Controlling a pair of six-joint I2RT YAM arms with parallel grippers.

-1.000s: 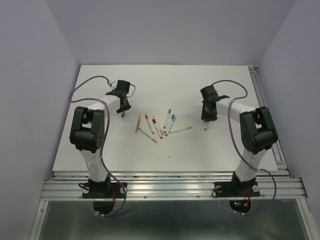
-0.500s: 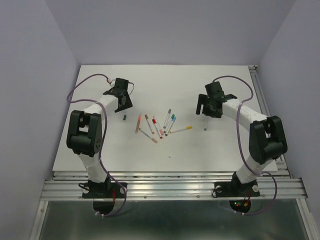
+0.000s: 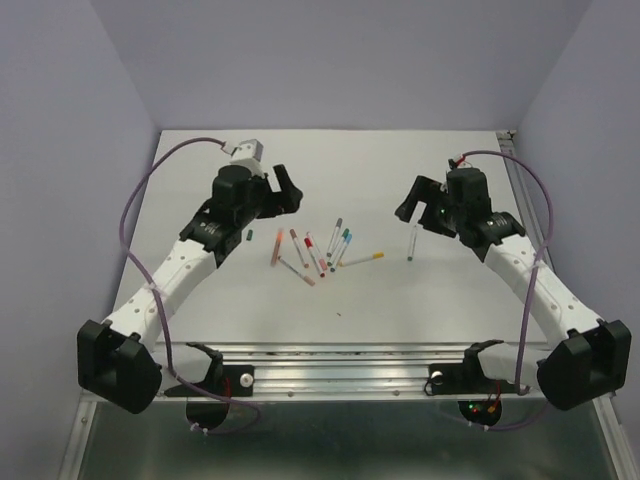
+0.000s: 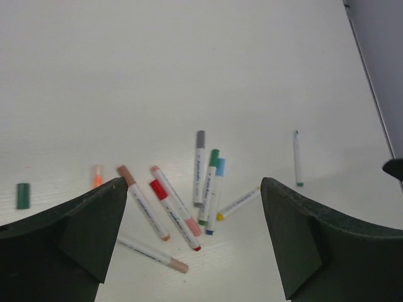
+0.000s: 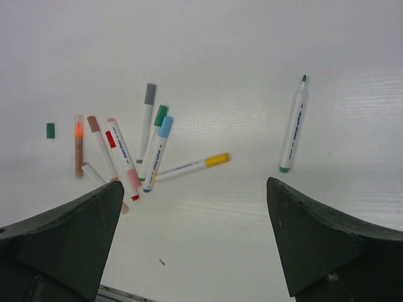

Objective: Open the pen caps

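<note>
L pincer (image 3: pixel 287 190) and R pincer (image 3: pixel 407 200) both hang over the table (image 3: pixel 430 300) w/ jaws apart, nothing held.

Top view: pens (image 3: pixel 315 250) lie fanned in a loose heap btwn the two pincers, somewhat nearer L. One green pen (image 3: pixel 411 243) lies apart, just beside R. Its green cap (image 3: pixel 250 236) is already off and lies alone near L. The rest look capped.

L wrist view: heap sits ahead, framed btwn my two fingers, not touching them. Green cap is far left, green pen far right. Grey-capped pen (image 4: pixel 199 170) lies at the far side of the fan.

R wrist view: yellow-capped pen (image 5: pixel 189 165) pokes out toward R, cap end free of neighbours. Easiest pick, I judge.

Handling, my guess: pens are light, stiff, slick plastic and prone to roll; caps prob. friction-fit. Take the barrel mid-length w/ one pincer and the cap w/ the other, then pull straight along the axis.
</note>
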